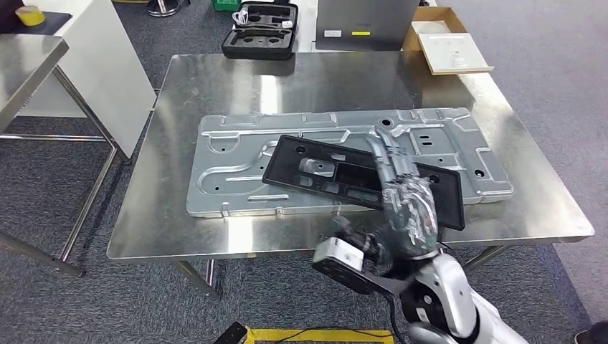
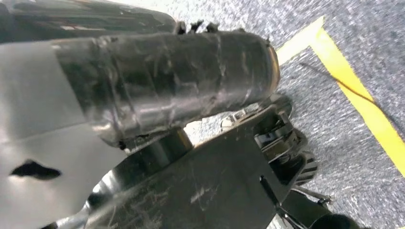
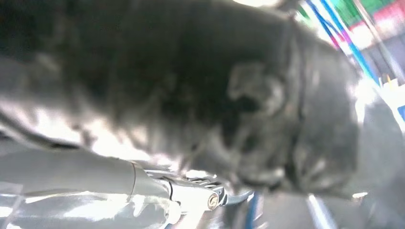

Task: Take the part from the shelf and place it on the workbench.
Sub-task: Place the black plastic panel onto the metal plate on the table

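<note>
Steel workbench [image 1: 215,86] already carries the black part [image 1: 337,175] on a metal panel [image 1: 236,154], right hand [image 1: 410,208] at 5 o'clock on it, grip unclear, release left.

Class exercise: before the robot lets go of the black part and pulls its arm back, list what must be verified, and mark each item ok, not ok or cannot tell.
1. Black part over the workbench: ok.
2. It rests on the silver panel, not on bare bench: ok.
3. It lies flat: cannot tell.
4. Right hand on the part's near edge: ok; grip itself: cannot tell.
5. Left hand away from the bench, over the floor: ok.
6. Black case clear of the part: ok.
</note>
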Robot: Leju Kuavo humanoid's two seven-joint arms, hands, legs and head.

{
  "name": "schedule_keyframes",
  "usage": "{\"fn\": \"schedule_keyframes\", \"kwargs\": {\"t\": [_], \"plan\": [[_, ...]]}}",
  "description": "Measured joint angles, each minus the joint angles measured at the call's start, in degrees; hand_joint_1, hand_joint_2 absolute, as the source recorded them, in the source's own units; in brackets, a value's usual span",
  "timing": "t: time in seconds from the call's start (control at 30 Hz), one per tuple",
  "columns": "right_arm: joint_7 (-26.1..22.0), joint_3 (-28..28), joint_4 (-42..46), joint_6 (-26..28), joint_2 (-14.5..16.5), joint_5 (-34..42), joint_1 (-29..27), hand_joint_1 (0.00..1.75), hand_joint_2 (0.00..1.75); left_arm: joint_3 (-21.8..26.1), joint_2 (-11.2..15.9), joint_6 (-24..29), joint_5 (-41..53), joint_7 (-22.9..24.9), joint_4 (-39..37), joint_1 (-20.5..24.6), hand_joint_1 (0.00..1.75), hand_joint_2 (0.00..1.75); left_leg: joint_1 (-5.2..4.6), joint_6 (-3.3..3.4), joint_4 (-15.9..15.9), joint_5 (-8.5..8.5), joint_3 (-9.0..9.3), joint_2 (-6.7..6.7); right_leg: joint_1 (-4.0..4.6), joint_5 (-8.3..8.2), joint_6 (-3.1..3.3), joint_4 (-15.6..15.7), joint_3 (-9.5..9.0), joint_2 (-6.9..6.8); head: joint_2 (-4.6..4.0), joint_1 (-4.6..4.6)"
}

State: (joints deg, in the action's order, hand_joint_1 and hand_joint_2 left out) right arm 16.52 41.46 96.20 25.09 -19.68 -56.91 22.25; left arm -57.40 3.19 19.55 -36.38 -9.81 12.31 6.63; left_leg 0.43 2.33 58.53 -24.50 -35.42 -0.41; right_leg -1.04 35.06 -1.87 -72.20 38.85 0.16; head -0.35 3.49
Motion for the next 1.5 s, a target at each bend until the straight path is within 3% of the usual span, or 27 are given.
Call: {"fn": "schedule_keyframes", "kwargs": {"t": [0.03, 0.07, 0.2, 0.23, 0.33, 0.37, 0.4, 0.47, 0.5, 0.53, 0.6, 0.67, 0.73, 0.77, 0.83, 0.87, 0.9, 1.0, 1.03, 1.07, 1.1, 1.17, 1.23, 1.37, 1.43, 1.5], "plan": [[0.18, -1.56, 2.51, 1.80, 0.07, -0.60, -2.85, 0.00, 0.00, 0.00, -0.05, -0.02, -0.44, 0.05, 0.00, -0.21, 0.00, 0.00, -0.13, 0.08, 0.11, 0.24, -0.42, -0.01, 0.01, 0.81, 0.08, -1.80, 0.03, 0.01, 0.00, -0.02], [0.53, -2.86, 4.82, 3.20, 0.07, -1.41, -5.65, 0.00, 0.00, 0.00, -0.08, -0.12, -0.88, 0.12, 0.00, -0.42, 0.00, 0.00, -0.25, 0.10, 0.20, 0.51, -0.87, -0.03, 0.01, 0.52, 0.22, -1.49, -0.96, 0.01, 0.00, -0.01], [1.64, -7.91, 11.95, 9.16, 0.08, -1.33, -15.07, 0.00, 0.00, 0.00, -0.06, -0.49, -2.57, 0.67, -0.01, -0.63, 0.00, 0.00, -0.54, -0.57, 0.37, 1.90, -2.18, -0.06, 0.45, -3.44, 1.06, 11.84, -10.64, 0.01, 0.00, 0.08], [1.60, -9.14, 12.78, 11.23, 0.10, -0.04, -17.07, 0.00, 0.00, 0.02, -0.05, -0.49, -3.05, 0.87, -0.02, -0.59, 0.00, 0.00, -0.51, -0.88, 0.34, 2.28, -2.20, -0.04, 0.67, -3.84, 1.16, 13.72, -11.67, 0.02, 0.00, 0.06], [0.17, -11.96, 13.72, 14.78, 0.64, 5.22, -23.01, 0.00, 0.00, 0.17, -0.06, -0.45, -4.22, 1.58, -0.09, -0.70, 0.00, 0.00, -0.36, -1.94, -0.15, 3.14, -2.46, -0.05, 0.87, -5.31, 1.80, 14.82, -10.83, -0.07, 0.00, -0.11], [-0.63, -12.83, 13.80, 14.96, 1.07, 6.78, -24.61, 0.00, 0.00, 0.23, -0.08, -0.44, -4.41, 1.80, -0.12, -0.80, 0.00, 0.00, -0.33, -2.29, 0.27, 2.09, -2.89, -0.03, 0.75, -6.01, 2.15, 15.01, -10.27, -0.16, 0.00, -0.09], [-1.33, -13.76, 13.83, 15.02, 1.58, 7.87, -25.91, 0.00, 0.00, 0.28, -0.08, -0.44, -4.54, 1.97, -0.15, -0.93, 0.00, 0.00, -0.31, -2.61, 1.68, -0.19, -3.57, 0.00, 0.53, -6.78, 2.53, 15.20, -9.55, -0.24, 0.00, -0.02], [-2.31, -15.82, 13.89, 15.04, 2.49, 9.14, -27.86, 0.00, 0.00, 0.31, -0.10, -0.45, -4.69, 2.14, -0.17, -0.94, 0.00, 0.00, -0.19, -3.06, 7.49, -6.96, -4.87, 0.07, 0.43, -8.22, 2.96, 15.24, -7.93, -0.33, 0.00, 0.20], [-3.03, -16.83, 13.89, 15.04, 2.95, 9.98, -28.79, 0.00, 0.00, 0.31, -0.10, -0.47, -4.78, 2.20, -0.17, -0.88, 0.00, 0.00, -0.16, -3.20, 10.95, -9.42, -5.18, 0.07, 0.43, -8.91, 3.04, 15.19, -7.06, -0.39, 0.00, 0.28], [-4.32, -17.84, 13.70, 15.04, 3.57, 11.54, -29.86, 0.00, 0.00, 0.34, -0.10, -0.49, -4.88, 2.33, -0.17, -0.76, 0.00, 0.00, -0.14, -3.31, 13.61, -10.29, -4.92, 0.07, 0.43, -9.59, 3.01, 15.10, -6.15, -0.47, 0.00, 0.29], [-8.99, -19.93, 12.27, 15.04, 5.27, 16.53, -32.30, 0.00, 0.00, 0.45, -0.10, -0.51, -5.02, 2.80, -0.17, -0.65, 0.00, 0.00, -0.09, -3.44, 14.38, -8.04, -2.30, 0.08, 0.39, -10.79, 2.86, 14.80, -4.26, -0.65, 0.00, 0.30], [-15.86, -22.33, 8.56, 15.04, 7.57, 23.20, -34.53, 0.00, 0.00, 0.52, -0.10, -0.43, -5.03, 3.26, -0.17, -0.59, 0.00, 0.00, -0.04, -3.44, 8.36, -5.70, 3.63, 0.06, 0.35, -11.77, 2.50, 14.29, -2.61, -0.71, 0.00, 0.33], [-23.43, -24.97, 2.98, 15.02, 9.99, 28.77, -35.76, 0.00, 0.00, 0.52, -0.11, -0.37, -4.80, 3.55, -0.17, -0.40, 0.00, 0.00, -0.22, -3.03, 0.37, -6.68, 9.38, -0.05, 0.40, -12.62, 1.92, 13.76, -1.60, -0.74, 0.00, 0.28], [-27.48, -26.48, -0.49, 14.79, 11.19, 30.59, -35.81, 0.00, 0.00, 0.52, -0.12, -0.29, -4.73, 3.71, -0.17, -0.27, 0.00, 0.00, -0.37, -2.69, -2.01, -7.43, 10.75, -0.10, 0.44, -13.15, 1.60, 13.70, -1.37, -0.76, 0.00, 0.30], [-35.57, -29.61, -10.50, 13.11, 13.40, 32.82, -33.94, 0.00, 0.00, 0.55, -0.25, 0.31, -5.61, 5.06, -0.17, 0.40, 0.00, 0.00, -0.38, -1.82, -3.15, -7.21, 10.49, 0.06, 0.51, -14.18, 1.00, 13.98, -1.09, -0.65, 0.00, 0.25], [-38.76, -30.77, -17.21, 11.70, 14.35, 33.72, -31.99, 0.00, 0.00, 0.57, -0.31, 0.67, -6.48, 6.66, -0.17, 1.39, 0.00, 0.00, -0.31, -1.33, -3.16, -6.49, 9.92, 0.26, 0.51, -13.65, 0.73, 13.72, -0.74, -0.51, 0.00, 0.21], [-40.86, -31.50, -24.29, 10.30, 15.16, 34.54, -29.87, 0.00, 0.00, 0.61, -0.37, 0.93, -7.28, 8.64, -0.17, 2.97, 0.00, 0.00, -0.22, -0.75, -3.24, -5.69, 9.15, 0.40, 0.46, -11.94, 0.48, 12.53, -0.11, -0.37, 0.00, 0.10], [-41.97, -31.86, -39.94, 8.25, 16.83, 36.48, -26.22, 0.00, 0.00, 1.20, -0.33, 0.50, -7.98, 13.04, -0.15, 8.35, 0.00, 0.00, -0.46, 0.34, -3.00, -3.18, 6.18, -0.08, 0.15, -3.46, 0.04, 3.03, 2.79, -0.19, 0.00, -0.31], [-41.76, -31.89, -42.61, 8.03, 17.22, 36.86, -25.80, 0.00, 0.00, 1.50, -0.31, 0.30, -7.94, 13.53, -0.14, 9.34, 0.00, 0.00, -0.58, 0.36, -2.87, -2.50, 5.26, -0.26, 0.11, -2.17, -0.05, -0.32, 3.40, -0.17, 0.00, -0.39], [-41.16, -31.95, -45.73, 7.60, 17.79, 37.26, -25.14, 0.00, 0.00, 1.78, -0.20, 0.16, -7.82, 13.84, -0.14, 10.01, 0.00, 0.00, -0.70, 0.30, -2.66, -1.88, 4.26, -0.18, 0.06, -2.55, -0.12, -2.60, 3.41, -0.17, 0.00, -0.41], [-40.15, -32.12, -49.25, 6.94, 18.37, 37.59, -24.12, 0.00, 0.00, 1.97, -0.06, 0.07, -7.64, 14.07, -0.13, 10.49, 0.00, 0.00, -0.79, 0.17, -2.32, -1.35, 3.23, 0.01, -0.02, -4.23, -0.17, -3.21, 2.59, -0.19, 0.00, -0.40], [-36.50, -32.74, -57.33, 5.04, 19.63, 38.10, -22.09, 0.00, 0.00, 2.08, 0.18, -0.23, -7.13, 14.54, -0.13, 11.00, 0.00, 0.00, -0.88, -0.16, -1.20, -0.66, 1.24, 0.42, -0.24, -7.57, -0.13, 1.42, -1.97, -0.24, 0.00, -0.38], [-32.69, -33.19, -61.65, 3.16, 20.23, 38.16, -21.30, 0.00, 0.00, 2.08, 0.21, -0.61, -6.67, 14.84, -0.13, 11.14, 0.00, 0.00, -0.94, -0.41, -0.26, -0.45, 0.06, 0.51, -0.30, -7.58, 0.00, 7.60, -6.41, -0.22, 0.00, -0.43], [-29.20, -33.22, -63.16, 0.88, 20.47, 37.75, -21.16, 0.00, 0.00, 2.08, 0.20, -1.05, -6.14, 15.15, -0.13, 11.46, 0.00, 0.00, -0.99, -0.71, 0.17, -0.20, -0.42, 0.48, 0.00, -6.13, 0.28, 10.77, -8.32, -0.16, 0.00, -0.43], [-22.06, -32.75, -68.08, -6.72, 21.43, 33.10, -20.54, 0.00, 0.87, 2.07, 0.00, -2.47, -4.74, 17.06, -0.13, 12.63, 0.00, 0.00, -0.63, -1.86, 1.12, -0.80, -1.60, 0.45, 0.28, -6.39, 1.52, 12.88, -8.23, -0.18, 0.00, -0.36], [-14.81, -31.21, -73.22, -13.67, 22.55, 26.43, -19.61, 0.00, 1.75, 2.02, -0.44, -3.97, -3.35, 19.36, -0.13, 13.84, 0.00, 0.00, -0.25, -2.97, 5.78, -5.26, -3.64, 0.44, 0.41, -7.89, 2.90, 13.75, -6.70, -0.25, 0.00, -0.15]]}}
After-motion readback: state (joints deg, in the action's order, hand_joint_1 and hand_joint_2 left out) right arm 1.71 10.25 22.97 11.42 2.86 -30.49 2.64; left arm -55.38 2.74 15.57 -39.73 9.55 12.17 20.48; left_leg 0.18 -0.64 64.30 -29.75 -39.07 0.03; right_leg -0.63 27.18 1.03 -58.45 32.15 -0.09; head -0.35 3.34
